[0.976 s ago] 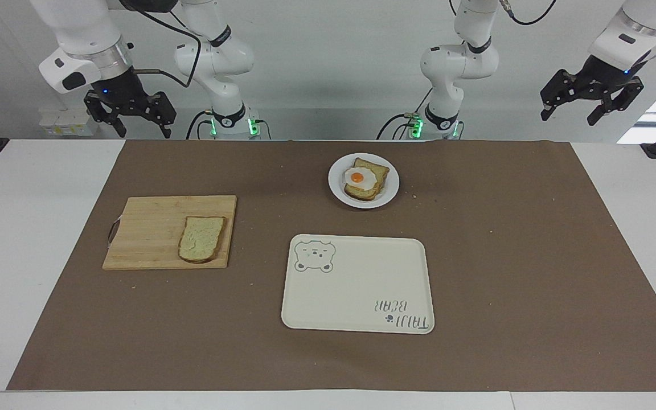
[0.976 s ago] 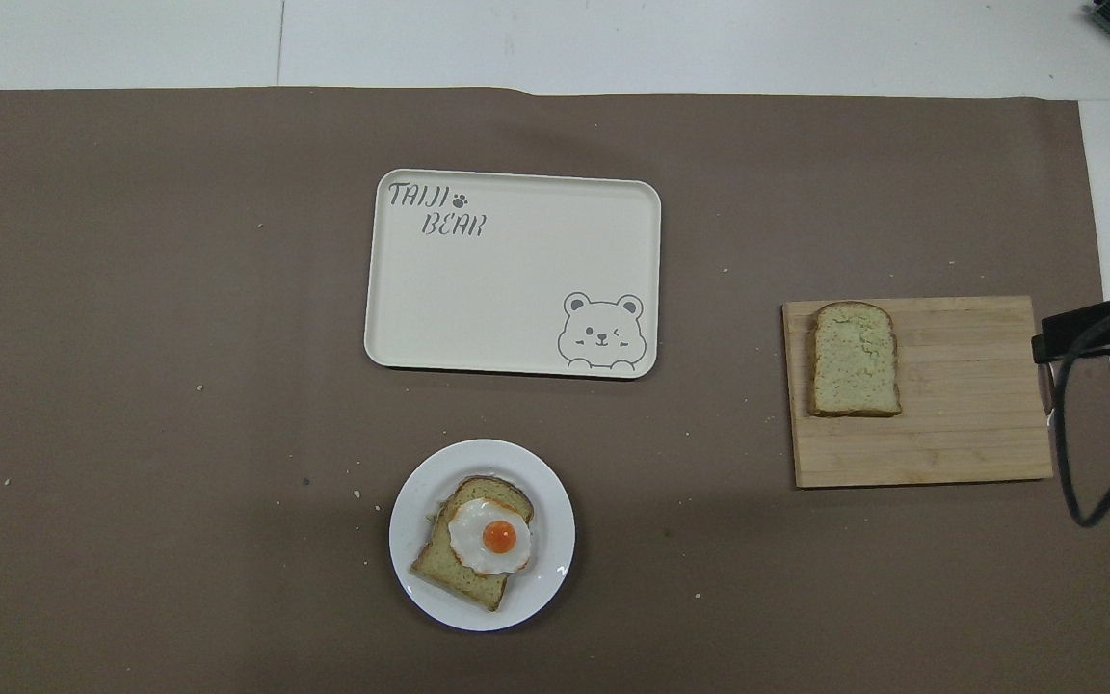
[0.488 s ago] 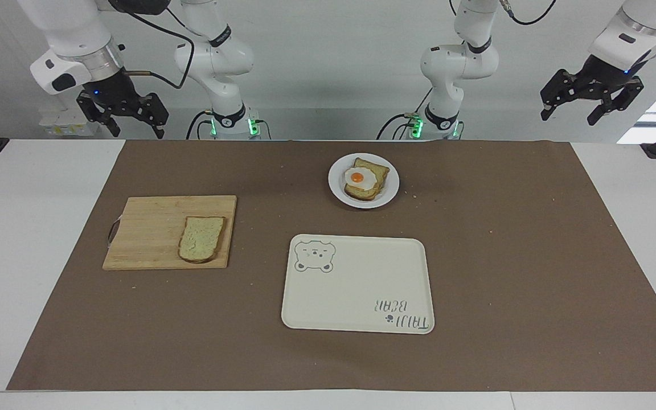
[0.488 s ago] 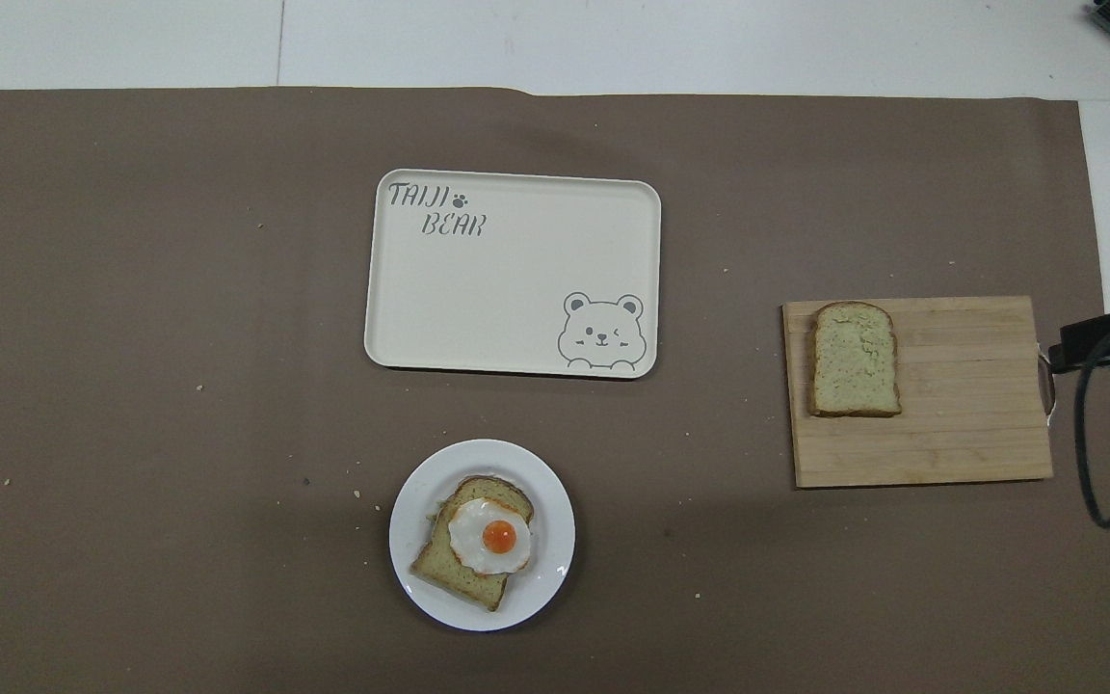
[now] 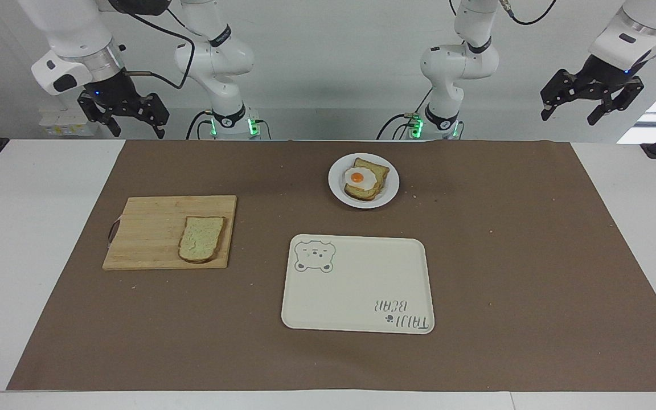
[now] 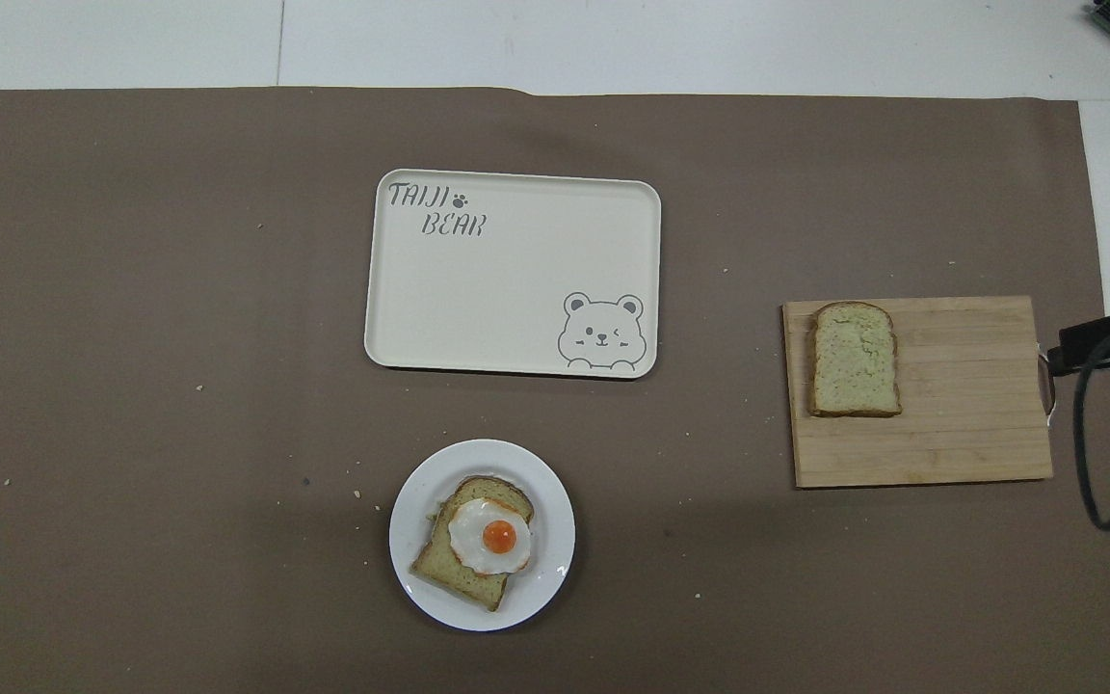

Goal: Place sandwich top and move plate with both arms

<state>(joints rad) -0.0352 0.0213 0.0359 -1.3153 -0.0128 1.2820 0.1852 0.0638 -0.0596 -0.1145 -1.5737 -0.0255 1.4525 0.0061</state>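
Observation:
The sandwich top (image 5: 201, 246) (image 6: 854, 359), a plain pale slice with a brown crust, lies flat on a wooden cutting board (image 5: 146, 233) toward the right arm's end. The small white plate (image 5: 336, 183) (image 6: 555, 501) sits close to the robots and carries a bread slice with a fried egg (image 5: 360, 178). My right gripper (image 5: 134, 128) hangs open and empty, high above the right arm's end of the table, clear of the board. My left gripper (image 5: 570, 117) waits open and empty, high above the left arm's end of the table.
A cream rectangular tray (image 5: 356, 285) (image 6: 507, 280) with a bear print lies farther from the robots than the plate. A brown mat (image 5: 504, 256) covers the table, with a few crumbs. A black cable (image 6: 1090, 463) hangs beside the board's handle end.
The right gripper has shifted slightly outward toward its end of the table and turned a little. The left arm, bread, plate and tray have stayed put.

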